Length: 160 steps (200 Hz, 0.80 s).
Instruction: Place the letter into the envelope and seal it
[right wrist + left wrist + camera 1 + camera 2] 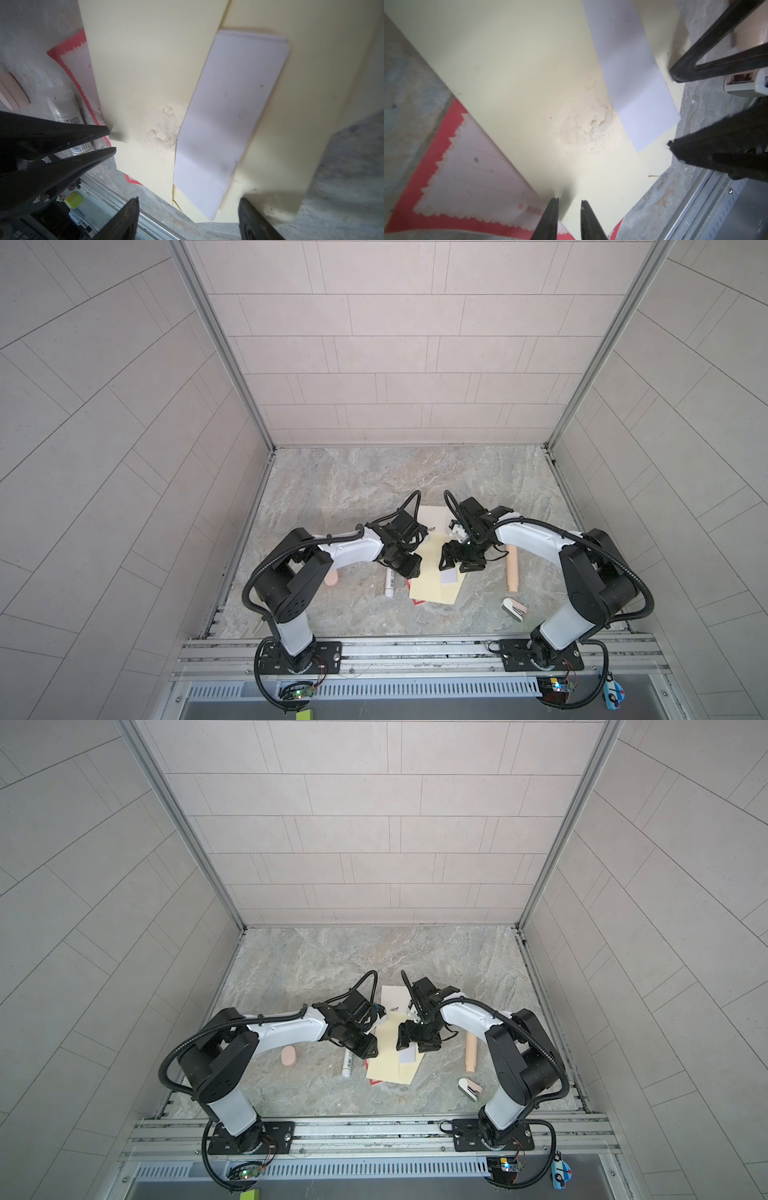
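Observation:
The lilac-white letter point(449, 576) point(228, 116) lies flat on a pale yellow paper point(430, 580) point(519, 72), one long edge tucked under a raised yellow fold. The cream envelope point(432, 515) point(395, 994), with its small dark mark, lies behind both grippers, partly hidden by them. My right gripper point(188, 207) point(457, 568) stands wide open over the letter's near end. My left gripper point(569, 200) point(410, 571) is at the yellow paper's left edge, jaws a narrow gap apart.
A red-bordered sheet point(467, 166) lies under the yellow paper. A white glue tube point(390, 583) lies to the left, with a peach oval block point(332, 580) beyond it. A peach cylinder point(512, 570) and a small white-pink object point(515, 608) lie to the right. A metal rail point(415, 649) runs along the front.

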{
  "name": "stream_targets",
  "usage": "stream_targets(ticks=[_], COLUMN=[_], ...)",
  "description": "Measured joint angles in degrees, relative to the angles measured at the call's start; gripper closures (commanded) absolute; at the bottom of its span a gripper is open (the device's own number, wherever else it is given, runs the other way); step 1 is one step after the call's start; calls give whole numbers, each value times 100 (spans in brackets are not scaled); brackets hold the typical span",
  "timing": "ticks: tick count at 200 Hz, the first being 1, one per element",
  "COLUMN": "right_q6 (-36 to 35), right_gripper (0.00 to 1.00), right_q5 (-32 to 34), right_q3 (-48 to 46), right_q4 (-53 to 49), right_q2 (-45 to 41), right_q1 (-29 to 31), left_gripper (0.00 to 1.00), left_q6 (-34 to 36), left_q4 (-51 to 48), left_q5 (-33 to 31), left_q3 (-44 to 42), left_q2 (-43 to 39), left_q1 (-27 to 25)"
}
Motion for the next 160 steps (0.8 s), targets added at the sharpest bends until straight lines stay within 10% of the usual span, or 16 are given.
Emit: stream_targets(ticks=[74, 160], right_q6=[15, -35], right_gripper=[24, 25], right_q5=[-365, -1178], right_q3=[173, 719], right_q4=[105, 162], right_q2=[507, 1163], right_q1=[76, 361], left_gripper=[94, 89], left_q6=[39, 20], left_q4=[-33, 79], left_q5=[208, 275], left_q3=[2, 2], left_q2=[184, 210], left_q1=[-22, -22])
